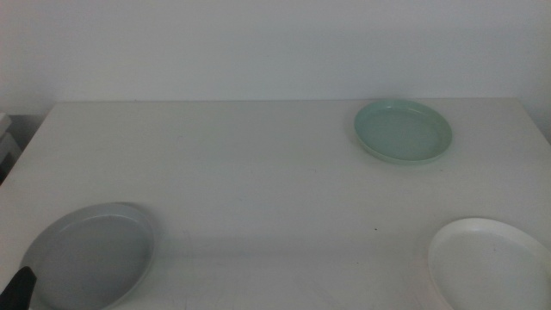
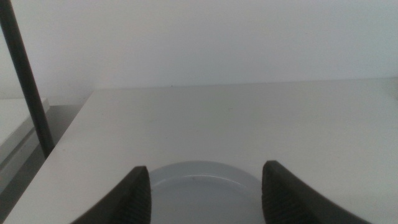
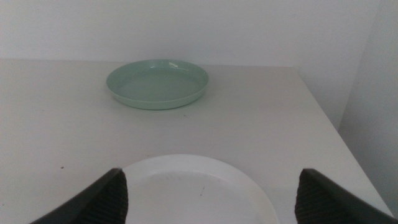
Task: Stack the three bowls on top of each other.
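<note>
Three bowls lie apart on the white table [image 1: 258, 172]. The light grey bowl [image 1: 90, 256] is at the front left, the white bowl [image 1: 491, 263] at the front right, and the mint green bowl [image 1: 403, 131] at the back right. My left gripper [image 2: 205, 193] stands open just behind the near rim of the grey bowl [image 2: 199, 186]; only a dark jaw tip [image 1: 17, 288] shows in the middle view. My right gripper [image 3: 211, 196] is open above the near part of the white bowl [image 3: 199, 190], with the green bowl [image 3: 157, 83] farther off.
A dark pole [image 2: 28, 81] stands off the table's left side, beside a pale ledge [image 2: 15, 130]. The table's right edge [image 3: 329, 124] runs close to the white and green bowls. A white wall rises behind the table.
</note>
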Action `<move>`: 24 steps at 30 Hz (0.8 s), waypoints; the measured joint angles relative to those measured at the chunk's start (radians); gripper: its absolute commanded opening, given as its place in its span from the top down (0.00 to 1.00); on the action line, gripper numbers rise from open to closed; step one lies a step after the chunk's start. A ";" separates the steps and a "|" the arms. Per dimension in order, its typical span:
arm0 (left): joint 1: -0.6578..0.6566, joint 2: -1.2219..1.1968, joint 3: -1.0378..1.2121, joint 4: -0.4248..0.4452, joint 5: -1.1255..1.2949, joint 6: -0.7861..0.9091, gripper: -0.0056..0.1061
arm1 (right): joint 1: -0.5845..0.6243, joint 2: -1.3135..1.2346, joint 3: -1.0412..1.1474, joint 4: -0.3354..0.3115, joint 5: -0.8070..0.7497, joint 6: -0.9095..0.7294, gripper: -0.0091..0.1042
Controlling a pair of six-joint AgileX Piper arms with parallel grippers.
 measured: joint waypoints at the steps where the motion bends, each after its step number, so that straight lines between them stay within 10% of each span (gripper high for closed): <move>1: 0.000 0.000 0.000 0.000 0.000 0.000 0.40 | 0.000 0.000 0.000 0.001 0.001 0.000 0.09; 24: 0.000 0.000 0.000 0.000 0.000 0.000 0.40 | 0.000 0.393 -0.461 0.015 0.335 0.005 0.09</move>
